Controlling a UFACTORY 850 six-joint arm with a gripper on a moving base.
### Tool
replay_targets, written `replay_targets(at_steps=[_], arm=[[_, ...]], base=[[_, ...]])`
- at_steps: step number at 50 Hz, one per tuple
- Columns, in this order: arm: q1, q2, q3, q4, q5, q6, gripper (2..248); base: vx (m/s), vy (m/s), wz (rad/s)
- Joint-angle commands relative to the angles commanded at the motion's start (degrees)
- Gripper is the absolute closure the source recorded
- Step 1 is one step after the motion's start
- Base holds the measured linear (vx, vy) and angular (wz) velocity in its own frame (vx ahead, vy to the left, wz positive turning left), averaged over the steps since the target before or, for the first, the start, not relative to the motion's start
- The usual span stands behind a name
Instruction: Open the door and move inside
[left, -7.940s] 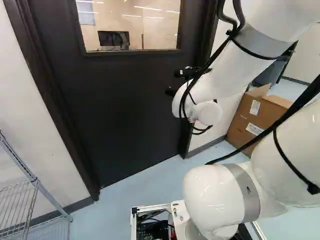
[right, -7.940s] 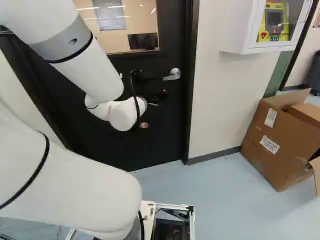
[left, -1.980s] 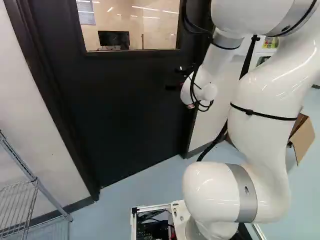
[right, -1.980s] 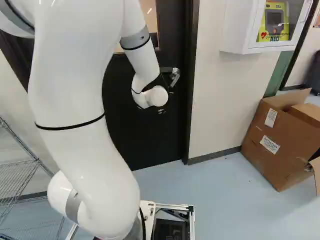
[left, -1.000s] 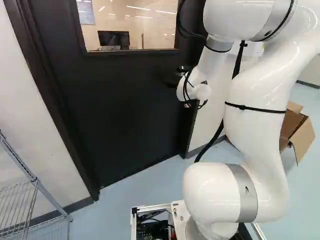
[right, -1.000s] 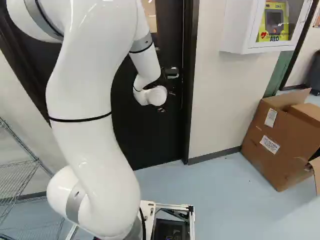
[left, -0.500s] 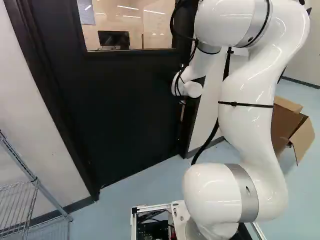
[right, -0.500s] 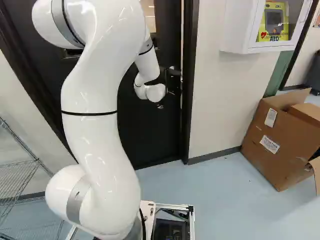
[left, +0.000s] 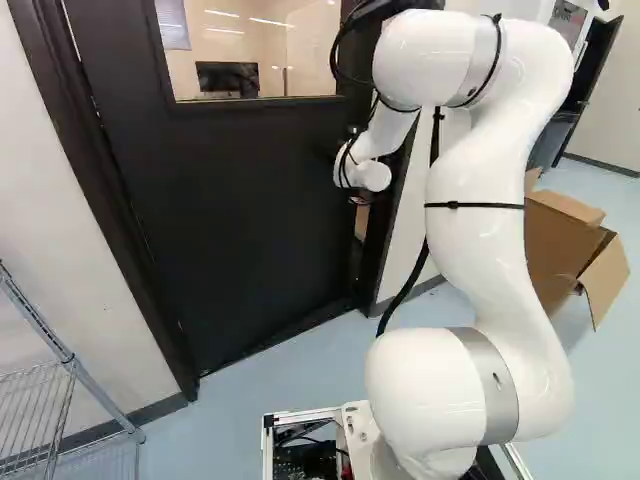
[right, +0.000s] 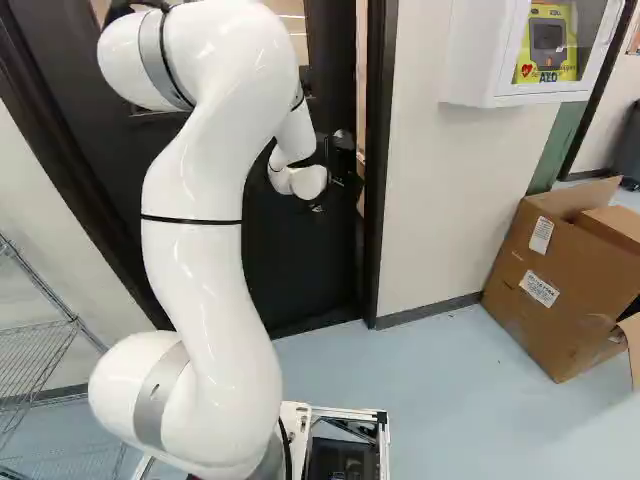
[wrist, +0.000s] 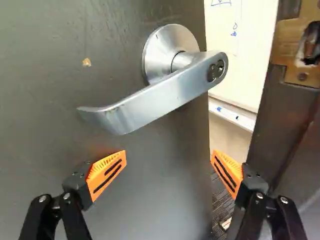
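Black windowed door (left: 230, 220) ajar, likely heavy; I'd push near its latch edge | smooth silver metal lever handle (wrist: 160, 92), probably slippery | black orange-padded gripper (wrist: 168, 159) spread wide, empty, below lever; door contact unclear to me | white jointed arm (left: 480, 220) arched high, wrist by door
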Motion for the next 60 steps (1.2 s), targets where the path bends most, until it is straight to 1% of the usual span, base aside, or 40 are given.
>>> replay_targets(at_steps=[41,53,60], arm=[[4.15,-8.23,-11.01,0.0,0.0,0.0,3],[4.52,-8.89,-11.92,0.0,0.0,0.0,3],[4.56,-8.28,-11.09,0.0,0.0,0.0,3]], base=[[0.0,0.0,0.0],[0.0,0.0,0.0],[0.0,0.0,0.0]])
